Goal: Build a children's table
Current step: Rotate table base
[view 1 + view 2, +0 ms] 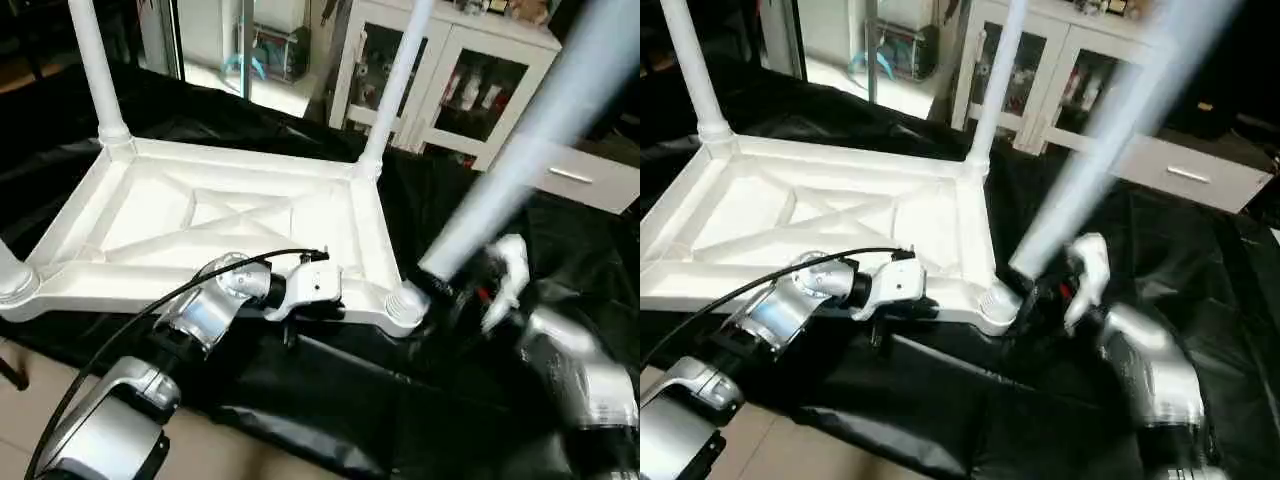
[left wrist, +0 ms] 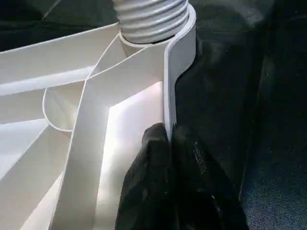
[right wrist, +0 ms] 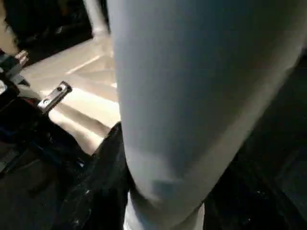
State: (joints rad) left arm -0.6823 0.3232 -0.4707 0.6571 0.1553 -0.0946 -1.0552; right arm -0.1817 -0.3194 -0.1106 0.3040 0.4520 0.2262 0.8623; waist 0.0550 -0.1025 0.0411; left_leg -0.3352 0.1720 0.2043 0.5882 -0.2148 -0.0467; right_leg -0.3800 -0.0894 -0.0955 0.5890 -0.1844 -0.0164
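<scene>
Tabletop (image 1: 230, 215) lies underside up; left gripper (image 2: 169, 143) pinches its near rim. Right gripper (image 1: 1045, 290) clamps the fourth leg (image 1: 520, 160), leaning toward 1 o'clock over the 5 o'clock socket (image 1: 405, 300). Seat it tilted and you'll likely jam it.

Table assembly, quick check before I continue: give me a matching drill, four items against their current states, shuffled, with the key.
Items:
1. left gripper
2. right gripper
3. far right leg
4. near right corner socket

States:
A. standing upright in its socket
B. shut on the tabletop rim
C. holding a tilted leg
D. ribbed opening beside the tilted leg's lower end, not clearly filled

Pairs: 1-B, 2-C, 3-A, 4-D
</scene>
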